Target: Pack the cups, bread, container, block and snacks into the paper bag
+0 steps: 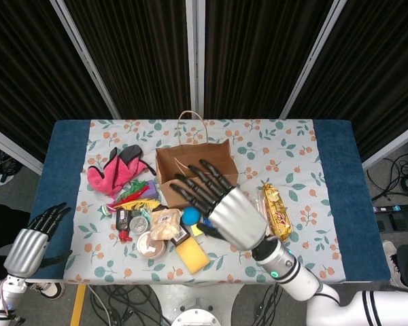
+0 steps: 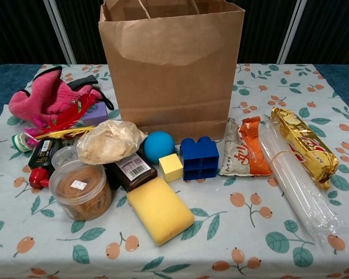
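Right hand: right hand (image 1: 223,210) hangs above the front row of things, empty, fingers (image 1: 192,190) spread wide and aimed toward the bag.
Nearer hand: the right; left hand (image 1: 28,242) sits off the worktop's (image 1: 340,204) left edge, fingers loosely apart, holding nothing.
Block: blue block (image 2: 199,157) lies under the right hand's fingers in the head view, just in front of the bag.
Bread: bread (image 2: 107,142) lies left of the block.
Snacks: snacks (image 2: 247,148) right of the block, long axis running front to back.
Bag: bag (image 2: 173,64) stands upright, mouth open, beyond them all.
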### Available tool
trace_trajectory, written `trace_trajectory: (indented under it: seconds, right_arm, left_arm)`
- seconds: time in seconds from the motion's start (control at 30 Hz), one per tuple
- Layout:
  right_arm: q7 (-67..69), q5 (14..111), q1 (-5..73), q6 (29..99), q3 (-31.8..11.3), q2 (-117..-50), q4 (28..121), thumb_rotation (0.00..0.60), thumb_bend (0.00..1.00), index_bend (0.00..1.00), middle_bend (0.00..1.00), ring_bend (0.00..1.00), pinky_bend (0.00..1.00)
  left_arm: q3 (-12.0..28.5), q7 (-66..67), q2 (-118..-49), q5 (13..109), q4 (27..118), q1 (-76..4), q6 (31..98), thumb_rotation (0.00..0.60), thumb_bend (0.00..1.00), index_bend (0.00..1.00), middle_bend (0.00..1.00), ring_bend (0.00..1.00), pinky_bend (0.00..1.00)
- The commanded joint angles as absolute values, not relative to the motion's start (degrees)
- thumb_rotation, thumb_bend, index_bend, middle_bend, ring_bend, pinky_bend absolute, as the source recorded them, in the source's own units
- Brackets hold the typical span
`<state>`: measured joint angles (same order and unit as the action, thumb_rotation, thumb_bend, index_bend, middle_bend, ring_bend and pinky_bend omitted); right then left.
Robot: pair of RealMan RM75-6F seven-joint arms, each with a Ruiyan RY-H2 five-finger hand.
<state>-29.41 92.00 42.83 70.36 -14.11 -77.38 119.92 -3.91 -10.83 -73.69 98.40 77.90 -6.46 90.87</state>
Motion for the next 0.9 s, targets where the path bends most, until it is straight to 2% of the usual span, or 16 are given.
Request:
trace_trajectory:
  seconds: [0.03,0.37,0.67,0.9]
  right_arm:
    - [-34.86,93.79,45.20,63.08,-10.18,-79.15,120.37,0.600,0.00,0.04,0.11,0.00,0.00]
    - [-44.27,79.23,51.65,51.61,-11.32,-89.56,106.34,0.600,0.00,0.05,0.11,0.00,0.00]
    - [-47.08,68.89,55.03,49.75,-12.52,-96.47,98.41,0.600,0.00,0.05,0.11,0.00,0.00]
    - [-47.86,65.97,56.98,49.86,-12.01,-98.90,95.37,0.600,0.00,0.05,0.11,0.00,0.00]
  left_arm:
    - [-4.12,-10.82,-73.75,98.47,77.75,-6.35,90.77,0.600,0.19,0.14,0.17,0.13,0.24]
    - [-4.65,-11.95,-73.98,97.53,76.82,-5.67,90.19,0.600,0.19,0.14,0.17,0.13,0.24]
    - [-4.68,-13.51,-74.65,97.10,75.40,-5.54,89.84,0.600,0.19,0.14,0.17,0.13,0.24]
    - [-4.42,-15.00,-75.13,96.80,74.32,-5.79,89.48,0.600,0.19,0.14,0.17,0.13,0.24]
